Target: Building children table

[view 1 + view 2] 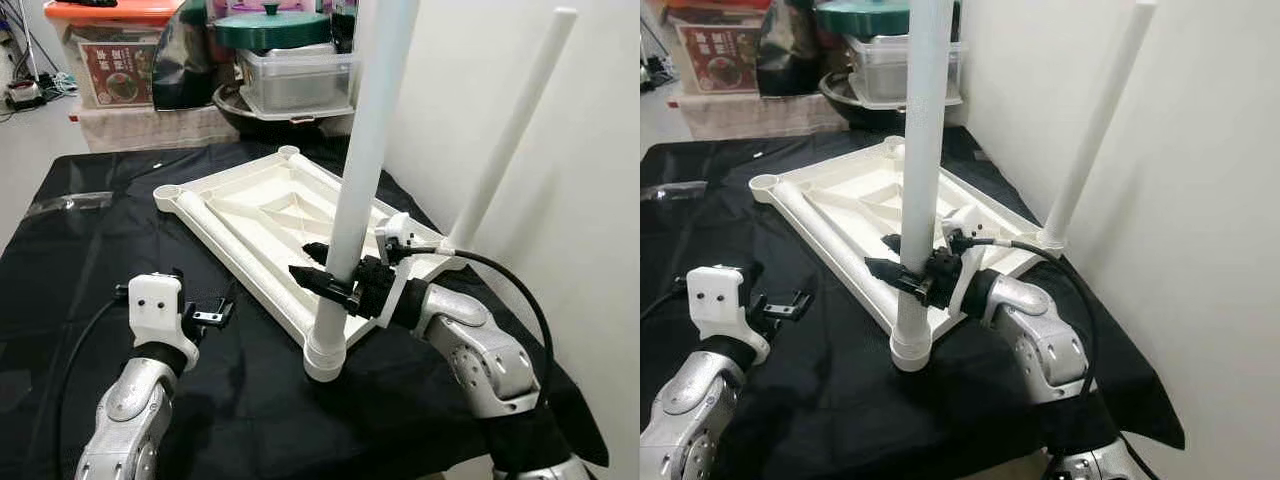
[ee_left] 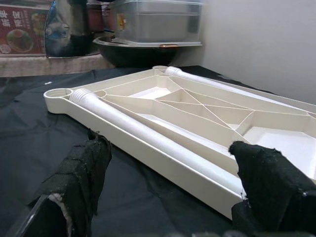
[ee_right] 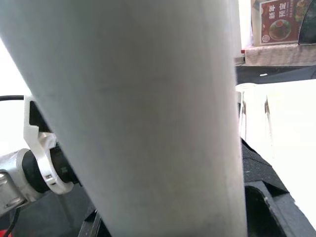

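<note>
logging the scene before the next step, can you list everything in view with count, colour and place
table top: 1, cream, upside down on the black cloth
table legs: 4, white; one upright in the near corner, held; one upright in the right corner; two lying on the table top
black cloth: 1, covers the work surface
storage boxes: clear with orange lid far left, clear one behind the table top
green lid: 1, on the clear box
left gripper: fingers open, over the cloth, holding nothing
right gripper: fingers closed on the near upright leg
</note>
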You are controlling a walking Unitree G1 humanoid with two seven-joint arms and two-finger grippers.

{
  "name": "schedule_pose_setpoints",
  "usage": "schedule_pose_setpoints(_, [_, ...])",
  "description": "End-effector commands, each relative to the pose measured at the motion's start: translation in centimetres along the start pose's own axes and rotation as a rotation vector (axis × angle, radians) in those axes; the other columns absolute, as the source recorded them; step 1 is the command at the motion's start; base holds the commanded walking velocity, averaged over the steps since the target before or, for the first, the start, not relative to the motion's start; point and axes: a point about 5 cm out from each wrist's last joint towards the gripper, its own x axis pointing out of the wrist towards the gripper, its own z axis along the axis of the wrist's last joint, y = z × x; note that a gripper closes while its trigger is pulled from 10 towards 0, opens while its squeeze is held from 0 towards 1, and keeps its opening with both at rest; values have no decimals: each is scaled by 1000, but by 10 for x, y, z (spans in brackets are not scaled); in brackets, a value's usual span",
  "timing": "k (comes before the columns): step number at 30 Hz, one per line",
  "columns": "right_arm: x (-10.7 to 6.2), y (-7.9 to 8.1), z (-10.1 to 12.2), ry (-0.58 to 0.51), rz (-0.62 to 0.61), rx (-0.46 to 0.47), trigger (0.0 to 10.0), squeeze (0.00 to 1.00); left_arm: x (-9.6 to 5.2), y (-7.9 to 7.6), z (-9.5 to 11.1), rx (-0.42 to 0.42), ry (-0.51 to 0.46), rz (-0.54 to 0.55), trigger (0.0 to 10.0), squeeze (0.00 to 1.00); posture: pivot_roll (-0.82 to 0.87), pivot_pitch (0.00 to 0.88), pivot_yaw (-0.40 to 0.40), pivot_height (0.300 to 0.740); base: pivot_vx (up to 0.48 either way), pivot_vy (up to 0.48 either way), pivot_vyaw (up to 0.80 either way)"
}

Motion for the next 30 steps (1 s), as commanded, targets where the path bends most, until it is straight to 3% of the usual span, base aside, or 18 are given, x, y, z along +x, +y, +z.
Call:
schedule_pose_setpoints(1, [4,10,-3,-45,76,53,10000,0,0,0,0,-9,3,-2,10000,0,59,0,-72,740,0,0,0])
schedule_pose_setpoints(6, [5,-1,-10,-15,-64,12,10000,0,0,1,1,-4,-3,9,10000,0,59,0,-72,740,0,0,0])
schedule_pose_setpoints(8, [2,-29,-17,9,-418,14,10000,0,0,1,1,-2,-3,13,10000,0,64,0,-74,740,0,0,0])
schedule_pose_setpoints(9, [2,-29,-17,9,-418,14,10000,0,0,1,1,-2,-3,13,10000,0,64,0,-74,740,0,0,0])
schedule_pose_setpoints(10, [-6,-43,-22,39,-633,34,10000,0,-1,1,1,2,-2,16,10000,0,67,0,-71,740,0,0,0])
schedule_pose_setpoints(11, [-6,-43,-22,39,-633,34,10000,0,-1,1,1,2,-2,16,10000,0,67,0,-71,740,0,0,0])
schedule_pose_setpoints(13, [-19,-48,-27,64,-860,52,10000,0,-1,3,0,10,3,22,10000,0,66,0,-64,740,0,0,0])
schedule_pose_setpoints(18, [-23,-40,-27,72,-914,45,10000,0,0,3,-1,17,13,21,10000,0,61,0,-55,740,0,0,0])
schedule_pose_setpoints(30, [-23,-42,-28,27,-919,101,10000,0,2,4,-4,26,32,20,10000,0,65,0,-54,740,0,0,0])
